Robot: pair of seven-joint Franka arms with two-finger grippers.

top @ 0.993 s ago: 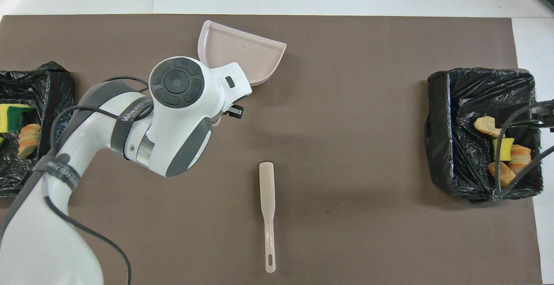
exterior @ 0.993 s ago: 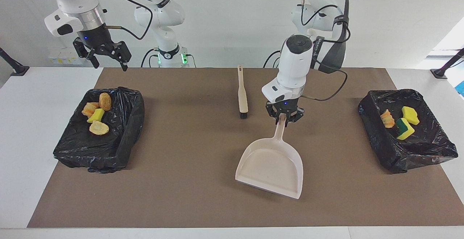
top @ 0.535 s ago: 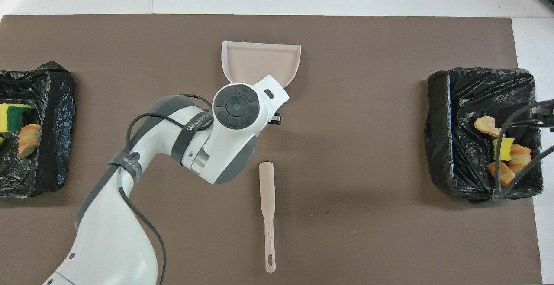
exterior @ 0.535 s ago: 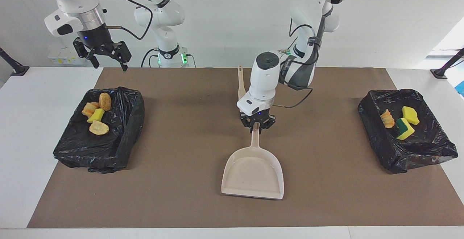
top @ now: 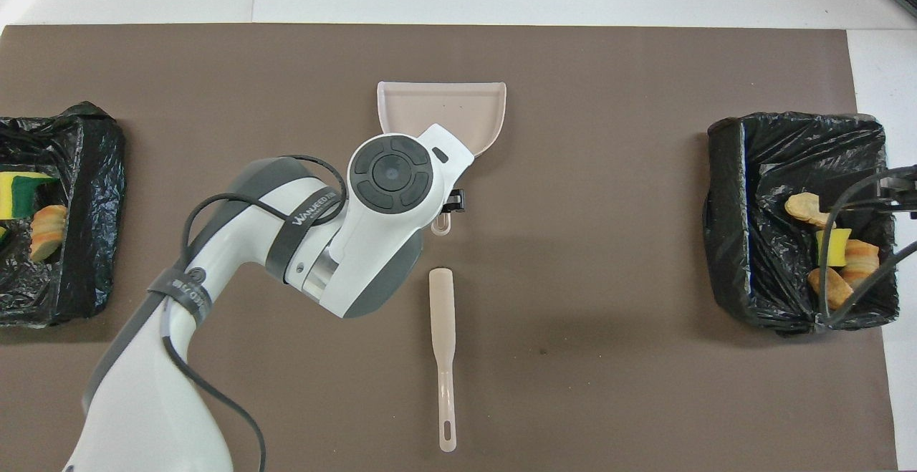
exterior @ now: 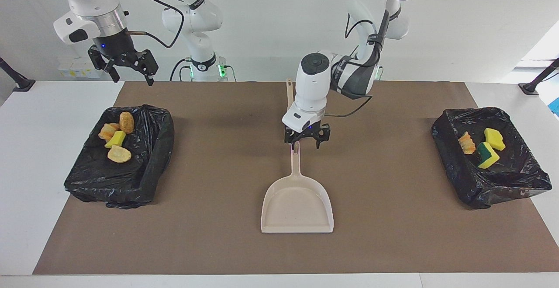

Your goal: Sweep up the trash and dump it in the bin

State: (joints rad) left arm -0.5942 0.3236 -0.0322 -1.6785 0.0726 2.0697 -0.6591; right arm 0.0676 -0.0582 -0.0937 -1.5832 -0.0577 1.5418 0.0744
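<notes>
The beige dustpan [exterior: 297, 205] [top: 437, 103] lies flat on the middle of the brown mat, its handle pointing toward the robots. My left gripper [exterior: 305, 143] hangs open just over the handle's end, holding nothing. The trash lies in two black-lined bins. Tan, brown, orange and yellow pieces [exterior: 115, 141] [top: 834, 271] are in the bin [exterior: 144, 170] at the right arm's end. An orange-striped chunk and yellow-green sponges [exterior: 482, 146] [top: 32, 214] are in the bin [exterior: 502, 183] at the left arm's end. My right gripper [exterior: 133, 79] waits open, raised over its bin.
A beige brush [top: 443, 357] lies on the mat nearer to the robots than the dustpan, in line with its handle. In the facing view my left arm covers most of the brush. The mat [exterior: 209, 244] ends at white table on three sides.
My left arm swung the dustpan toward the table's middle, straightened it and set it flat. The left gripper then opened and let go of the handle. The right arm stayed still.
</notes>
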